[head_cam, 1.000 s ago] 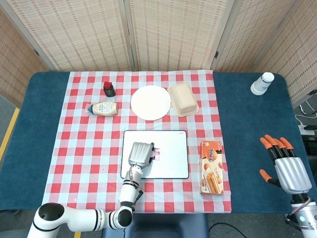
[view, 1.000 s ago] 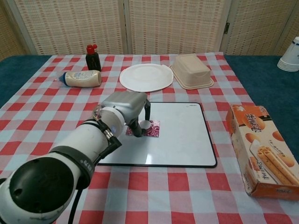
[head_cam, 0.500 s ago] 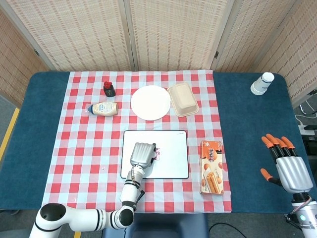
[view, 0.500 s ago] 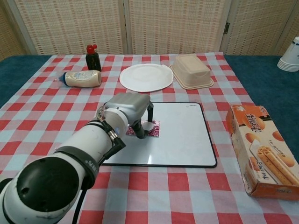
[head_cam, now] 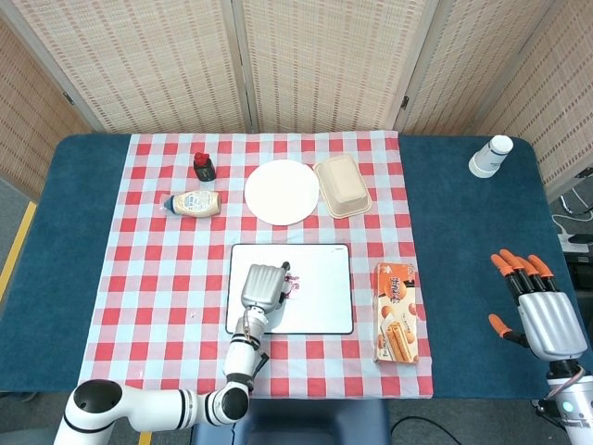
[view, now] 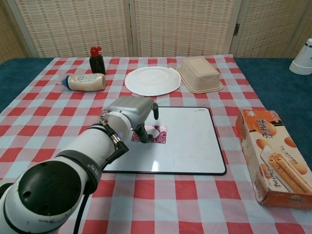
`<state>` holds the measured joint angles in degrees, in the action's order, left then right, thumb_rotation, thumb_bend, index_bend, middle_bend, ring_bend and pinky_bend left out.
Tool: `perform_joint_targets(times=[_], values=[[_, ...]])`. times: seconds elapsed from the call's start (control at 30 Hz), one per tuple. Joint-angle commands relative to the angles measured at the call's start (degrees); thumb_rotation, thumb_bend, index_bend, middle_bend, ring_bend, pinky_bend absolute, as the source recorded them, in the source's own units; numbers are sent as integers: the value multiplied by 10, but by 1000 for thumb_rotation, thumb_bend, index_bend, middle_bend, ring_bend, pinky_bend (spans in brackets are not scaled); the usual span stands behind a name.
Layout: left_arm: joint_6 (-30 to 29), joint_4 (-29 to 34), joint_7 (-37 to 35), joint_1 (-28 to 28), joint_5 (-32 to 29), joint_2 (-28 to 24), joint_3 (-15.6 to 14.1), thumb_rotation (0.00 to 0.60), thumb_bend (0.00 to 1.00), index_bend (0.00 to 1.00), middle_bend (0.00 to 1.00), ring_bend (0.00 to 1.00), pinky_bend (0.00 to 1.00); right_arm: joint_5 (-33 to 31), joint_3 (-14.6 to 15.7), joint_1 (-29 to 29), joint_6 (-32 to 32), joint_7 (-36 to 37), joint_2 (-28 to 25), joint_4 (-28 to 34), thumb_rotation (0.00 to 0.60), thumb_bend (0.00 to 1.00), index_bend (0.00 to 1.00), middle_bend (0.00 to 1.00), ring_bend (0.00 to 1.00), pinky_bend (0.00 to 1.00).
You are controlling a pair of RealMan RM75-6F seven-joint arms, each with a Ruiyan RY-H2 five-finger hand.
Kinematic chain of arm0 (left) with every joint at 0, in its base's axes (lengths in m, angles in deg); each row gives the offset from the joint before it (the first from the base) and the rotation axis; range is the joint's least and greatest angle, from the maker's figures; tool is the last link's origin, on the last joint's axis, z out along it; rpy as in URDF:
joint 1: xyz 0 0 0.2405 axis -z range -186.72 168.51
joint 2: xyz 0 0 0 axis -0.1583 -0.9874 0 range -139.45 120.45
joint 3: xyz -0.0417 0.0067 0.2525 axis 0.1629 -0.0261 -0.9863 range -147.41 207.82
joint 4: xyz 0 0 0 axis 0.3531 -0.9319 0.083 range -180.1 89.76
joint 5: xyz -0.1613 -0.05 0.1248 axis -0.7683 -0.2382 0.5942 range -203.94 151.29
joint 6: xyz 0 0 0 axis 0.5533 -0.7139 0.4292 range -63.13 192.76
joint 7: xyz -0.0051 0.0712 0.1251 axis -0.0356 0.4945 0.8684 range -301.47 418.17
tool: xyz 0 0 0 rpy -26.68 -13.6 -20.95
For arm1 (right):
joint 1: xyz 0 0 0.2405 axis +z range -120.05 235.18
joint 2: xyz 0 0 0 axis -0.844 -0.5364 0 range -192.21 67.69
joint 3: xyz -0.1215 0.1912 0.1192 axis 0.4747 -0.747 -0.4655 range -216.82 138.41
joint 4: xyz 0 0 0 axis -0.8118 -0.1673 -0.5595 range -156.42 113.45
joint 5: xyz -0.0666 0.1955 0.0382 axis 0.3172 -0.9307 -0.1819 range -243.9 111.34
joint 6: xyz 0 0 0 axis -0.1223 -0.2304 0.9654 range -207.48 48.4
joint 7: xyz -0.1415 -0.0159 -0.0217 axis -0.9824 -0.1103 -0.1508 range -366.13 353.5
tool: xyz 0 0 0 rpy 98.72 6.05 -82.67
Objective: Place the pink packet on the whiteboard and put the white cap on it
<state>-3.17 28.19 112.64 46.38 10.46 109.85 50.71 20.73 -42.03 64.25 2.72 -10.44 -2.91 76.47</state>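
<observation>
Red-checked cloth (view: 44, 122) over blue table (head_cam: 463, 241). Upper left of chest view: dark sauce bottle (view: 97, 60) upright, mayonnaise bottle (view: 84, 82) lying on its side just in front. Upper centre: white plate (view: 152, 80), beige lidded container (view: 200, 74) beside it. Right edge: orange biscuit box (view: 272, 157). Top right corner: paper cups (view: 302, 58), stacked.

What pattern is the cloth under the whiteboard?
The cloth under the whiteboard is a red-and-white check, clearest in the head view.
</observation>
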Motion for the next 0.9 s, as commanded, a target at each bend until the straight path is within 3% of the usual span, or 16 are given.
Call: perform_joint_targets(times=[0.03,0.17,0.3,0.4,0.5,0.53,0.57,0.6,0.63,0.67,0.7,0.73,0.8,0.9], values=[[-5,11,-1,-4,3,-8,0,600,333,287,1000,1000,1000,-1,-1,0,0,0,0,0,600,218,85,26,0,87],[-41,64,2,-15,34,-44,-3,600,332,306,1000,1000,1000,-4,-2,1,-3,1,1,-1,600,217,85,26,0,87],[-92,150,5,-42,72,-116,-2,600,325,361,1000,1000,1000,-3,-1,2,-5,-2,1,0,600,218,85,26,0,87],[-120,206,-39,-84,112,-178,-15,600,296,436,1000,1000,1000,-1,1,2,-5,-4,2,1,600,218,85,26,0,87],[-122,221,-68,-102,131,-200,-26,600,274,472,948,952,989,-1,1,2,-5,-5,2,1,600,217,85,26,0,87],[-120,228,-87,-113,141,-213,-33,600,258,467,844,861,944,-1,1,2,-5,-6,3,1,600,218,85,26,0,87],[-118,254,-163,-160,170,-258,-65,600,248,440,750,777,896,0,3,3,-8,-10,4,1,600,217,85,26,0,87],[-109,266,-241,-194,226,-300,-105,600,235,372,576,617,777,0,4,4,-11,-14,6,1,600,217,85,26,0,87],[-100,260,-304,-215,277,-332,-136,600,222,254,384,424,596,0,4,5,-13,-16,7,2,600,217,85,26,0,87],[-93,244,-361,-229,324,-357,-164,600,215,178,278,308,483,0,5,5,-14,-19,7,2,600,218,85,26,0,87],[-95,211,-419,-246,381,-381,-196,600,206,72,117,130,299,1,5,6,-15,-21,8,3,600,218,85,26,0,87],[-112,175,-444,-259,416,-389,-215,600,195,17,38,41,186,1,5,6,-15,-22,9,4,600,217,85,26,0,87],[-139,93,-468,-292,449,-385,-246,600,176,0,0,0,82,1,4,5,-13,-23,9,4,600,217,86,26,0,87],[-118,54,-526,-319,432,-389,-262,600,155,0,0,0,8,1,4,4,-11,-28,12,5,600,218,86,26,0,87]])
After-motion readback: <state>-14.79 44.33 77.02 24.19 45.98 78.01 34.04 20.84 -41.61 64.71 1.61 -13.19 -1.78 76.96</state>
